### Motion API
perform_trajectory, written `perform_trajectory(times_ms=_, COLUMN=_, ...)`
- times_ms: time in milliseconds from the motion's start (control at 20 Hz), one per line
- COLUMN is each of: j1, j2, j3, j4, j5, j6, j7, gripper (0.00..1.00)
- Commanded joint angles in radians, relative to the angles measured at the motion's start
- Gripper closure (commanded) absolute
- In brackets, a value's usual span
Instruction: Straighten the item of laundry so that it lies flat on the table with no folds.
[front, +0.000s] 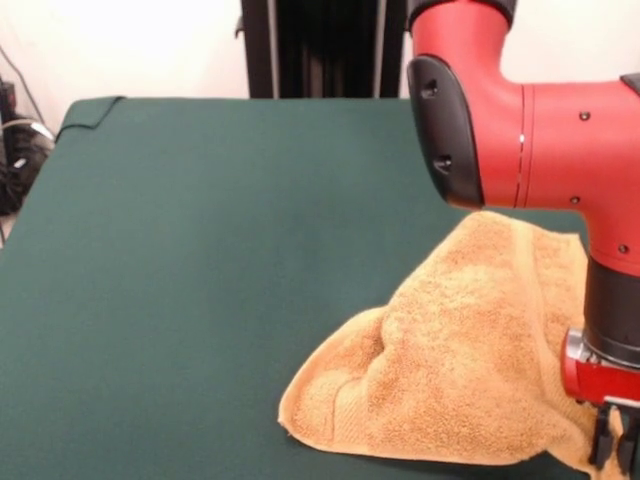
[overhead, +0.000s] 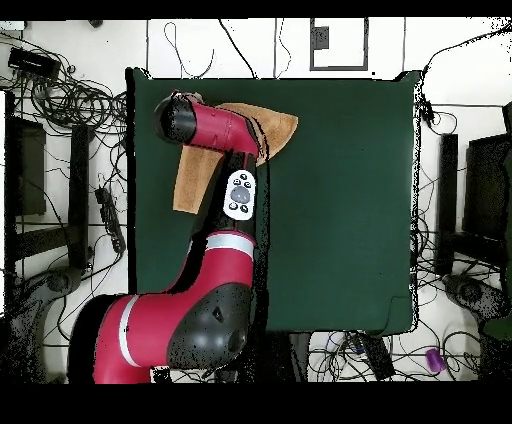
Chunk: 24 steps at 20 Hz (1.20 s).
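At lower right of the front frame, my fingers (front: 612, 450) are closed on the edge of the rumpled towel (front: 450, 370) on the green worktop (front: 200, 250). Soft, light terry looks best taken at a corner.

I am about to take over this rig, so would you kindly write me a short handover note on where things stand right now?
Gripper: low at the towel's edge, by the table's rim; shut on the cloth.
Towel: on the green table, near one corner, partly under the arm. It is rumpled, with a raised fold through the middle and one edge curled over.
Done: nothing visibly finished; the towel is not flat.
Left: spread it out until it lies flat with no folds.
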Motion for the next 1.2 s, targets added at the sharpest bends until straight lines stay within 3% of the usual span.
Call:
perform_trajectory(times_ms=50, j1=0.067, j2=0.13, j3=0.093, j4=0.069, j5=0.046, j6=-0.048, j7=0.322, gripper=1.0)
perform_trajectory(times_ms=500, j1=0.067, j2=0.141, j3=0.106, j4=0.053, j5=0.062, j6=-0.061, j7=0.33, gripper=1.0)
perform_trajectory(times_ms=1200, j1=0.098, j2=0.22, j3=0.015, j4=-0.047, j5=0.165, j6=-0.075, j7=0.419, gripper=1.0)
